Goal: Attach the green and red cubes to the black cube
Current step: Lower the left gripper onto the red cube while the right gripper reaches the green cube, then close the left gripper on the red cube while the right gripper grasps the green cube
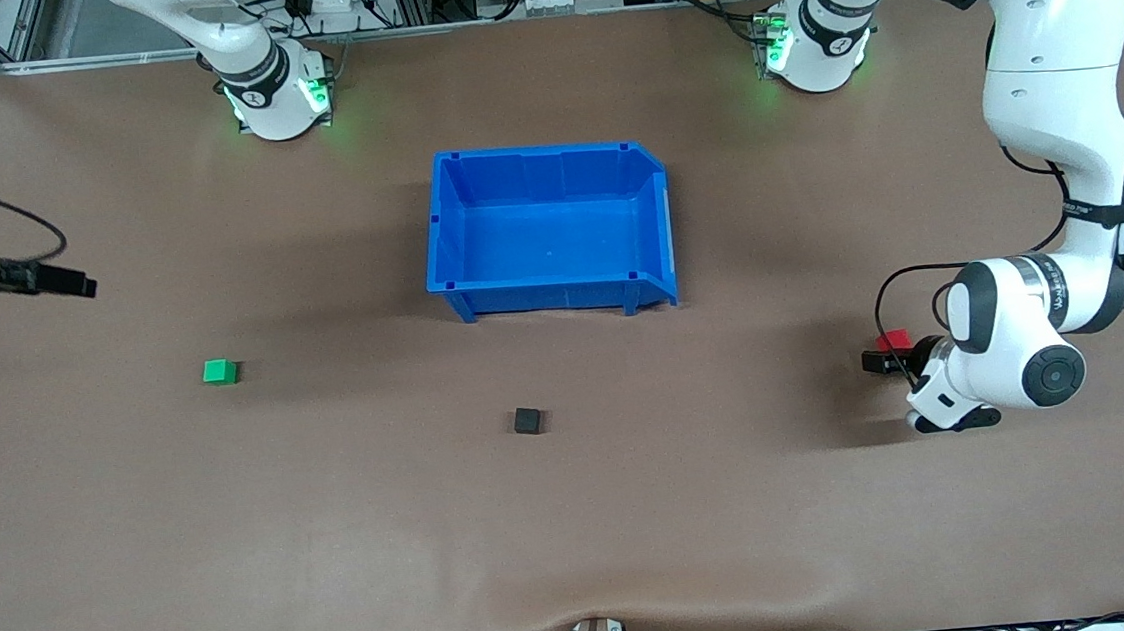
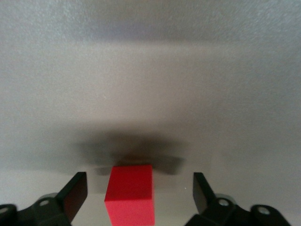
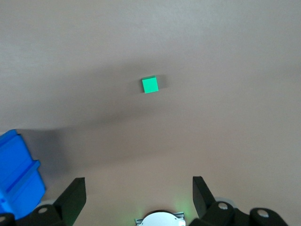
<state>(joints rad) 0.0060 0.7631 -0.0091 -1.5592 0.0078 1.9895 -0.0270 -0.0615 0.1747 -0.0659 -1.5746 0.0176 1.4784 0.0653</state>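
1. The left gripper (image 2: 140,193) is down at the table at the left arm's end, jaws spread wide with the red cube (image 2: 130,194) sitting between them, not pinched yet and closer to one finger.
2. The right gripper (image 3: 139,197) hangs high near its own end, jaws spread, over the table beside the green cube (image 1: 219,372).
3. The black cube (image 1: 527,420) sits mid-table, nearer the camera than the blue bin (image 1: 554,296), well apart from both.

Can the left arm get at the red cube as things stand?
Probably yes. The left gripper is already down at the red cube, fingers open on either side with gaps showing, not yet touching it. Nothing else lies between them.
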